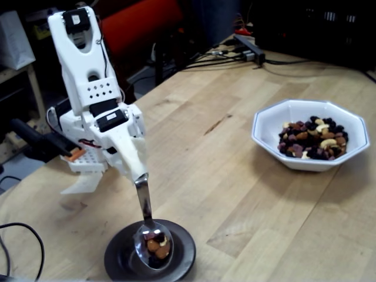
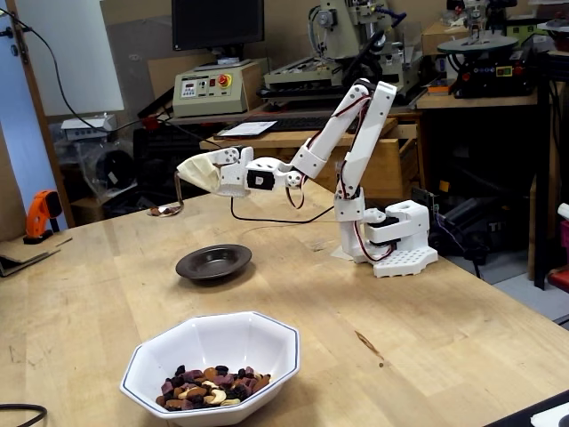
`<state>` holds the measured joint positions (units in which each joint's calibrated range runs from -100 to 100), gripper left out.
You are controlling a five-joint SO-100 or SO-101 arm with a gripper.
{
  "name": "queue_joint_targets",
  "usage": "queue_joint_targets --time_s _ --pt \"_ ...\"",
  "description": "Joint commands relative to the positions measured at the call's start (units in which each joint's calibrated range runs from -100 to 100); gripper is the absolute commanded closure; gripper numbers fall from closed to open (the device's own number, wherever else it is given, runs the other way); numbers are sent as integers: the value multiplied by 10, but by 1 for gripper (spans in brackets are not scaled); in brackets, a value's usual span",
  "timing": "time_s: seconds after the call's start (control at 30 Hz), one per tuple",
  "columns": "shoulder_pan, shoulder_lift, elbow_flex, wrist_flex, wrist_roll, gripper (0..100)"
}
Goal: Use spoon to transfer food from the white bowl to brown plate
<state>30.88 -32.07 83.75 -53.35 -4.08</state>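
Going by the fixed view from the arm's far side: nearest the lens, brown plate (image 1: 150, 258) at the bottom edge of the tabletop (image 1: 235, 176), glossy, dark, sunken centre. Spoon (image 1: 151, 244) hangs over it, its oval scoop level and loaded with food (image 1: 156, 245): brown nuts, a pale bit, dark bits. From this angle the scoop overlaps the plate's middle. Thin handle runs up to the pincer (image 1: 138, 170), white-covered, closed on the spoon's upper end; the fingers themselves are hidden under the wrap, so the gap is not visible.

In a fixed view from the other side the spoon (image 2: 169, 206) sits clearly above the tabletop, up-left of the brown plate (image 2: 213, 262) in the picture, not touching it. Pincer (image 2: 197, 171) reaches out left from the white arm, wrapped in a cream cover.

Further on, white bowl (image 1: 310, 143) right of centre, octagonal, dark rim line, holding a heap of mixed nuts and dark bits, well apart from the plate. Same white bowl (image 2: 212, 365) is nearest the lens in the opposite view, heap against its front wall.

Arm base (image 2: 400, 238) stands on the tabletop's far side there, right of the plate. Black cable (image 1: 23, 235) at the lower left corner.
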Motion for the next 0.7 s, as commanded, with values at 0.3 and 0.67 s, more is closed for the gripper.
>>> queue_joint_targets --time_s 0.3,0.67 --pt "-1 -144 89 -2 43 96" --pt "2 -179 151 -2 44 96"
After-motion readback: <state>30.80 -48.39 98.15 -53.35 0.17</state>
